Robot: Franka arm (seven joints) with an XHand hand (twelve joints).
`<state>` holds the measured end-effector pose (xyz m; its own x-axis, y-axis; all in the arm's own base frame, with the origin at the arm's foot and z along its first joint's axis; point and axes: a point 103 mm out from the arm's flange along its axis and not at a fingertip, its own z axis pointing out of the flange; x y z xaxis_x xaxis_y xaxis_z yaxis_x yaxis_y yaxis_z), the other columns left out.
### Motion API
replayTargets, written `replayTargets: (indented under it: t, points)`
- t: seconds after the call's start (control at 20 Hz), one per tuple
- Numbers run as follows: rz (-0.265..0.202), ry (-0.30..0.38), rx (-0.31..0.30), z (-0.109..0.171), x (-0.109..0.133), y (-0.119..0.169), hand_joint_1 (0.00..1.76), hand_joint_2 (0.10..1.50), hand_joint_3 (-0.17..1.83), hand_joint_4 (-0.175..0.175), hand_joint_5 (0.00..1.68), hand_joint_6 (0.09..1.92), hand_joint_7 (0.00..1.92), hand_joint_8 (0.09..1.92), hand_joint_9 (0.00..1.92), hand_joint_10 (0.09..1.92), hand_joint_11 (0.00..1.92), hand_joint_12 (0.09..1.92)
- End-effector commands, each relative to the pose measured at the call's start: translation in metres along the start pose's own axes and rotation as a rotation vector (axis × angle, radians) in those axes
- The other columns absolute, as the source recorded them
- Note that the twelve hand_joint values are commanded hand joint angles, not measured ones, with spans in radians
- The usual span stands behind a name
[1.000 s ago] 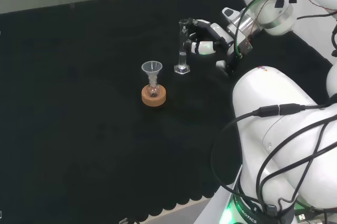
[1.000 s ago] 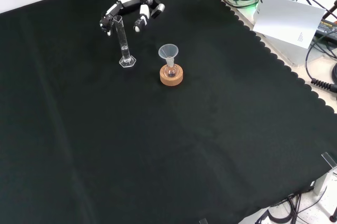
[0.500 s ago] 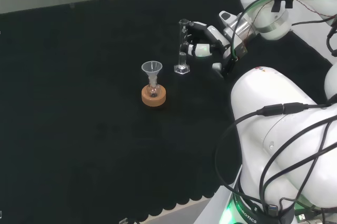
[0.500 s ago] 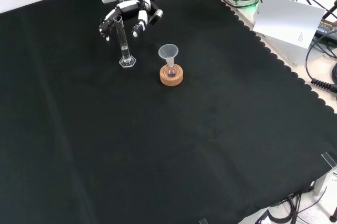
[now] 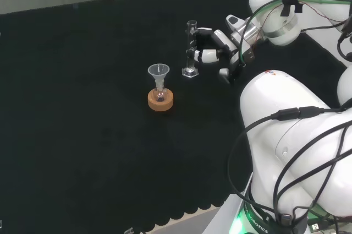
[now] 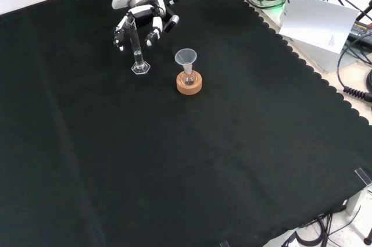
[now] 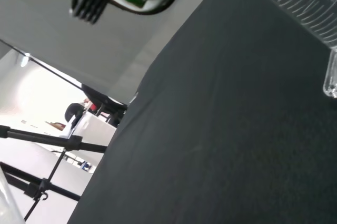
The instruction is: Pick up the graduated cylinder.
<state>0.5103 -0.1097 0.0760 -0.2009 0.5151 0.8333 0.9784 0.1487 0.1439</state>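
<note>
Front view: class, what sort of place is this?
Probably a lab test bench: a glass cylinder with measuring marks, a funnel in a small flask on a cork ring, and a robot hand.

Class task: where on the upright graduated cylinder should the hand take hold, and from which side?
Probably the upper tube of the graduated cylinder, coming sideways from the hand's side: it stands upright, tall and thin on a small base, and the funnel stands apart.

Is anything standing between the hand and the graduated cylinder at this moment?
Nothing visible. The hand is right at the upright graduated cylinder, fingers either side of its upper part. The funnel stands apart from it.
</note>
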Motion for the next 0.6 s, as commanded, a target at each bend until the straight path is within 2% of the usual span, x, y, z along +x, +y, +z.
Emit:
replayTargets:
  t: [0.05, 0.25, 0.6]
  points:
    - [-0.028, 0.023, 0.004, 0.0034, 0.0035, 0.0028, 1.06, 0.63, 0.63, 0.041, 0.66, 0.13, 0.59, 0.51, 0.78, 0.45, 0.51, 1.23]
    - [-0.046, 0.034, 0.017, 0.0072, 0.0065, 0.0051, 1.07, 0.63, 0.64, 0.039, 0.66, 0.14, 0.61, 0.51, 0.82, 0.43, 0.55, 1.21]
    - [-0.052, 0.058, 0.003, 0.0132, 0.0058, 0.0048, 1.1, 0.63, 0.64, 0.039, 0.68, 0.18, 0.67, 0.5, 0.9, 0.38, 0.64, 1.16]
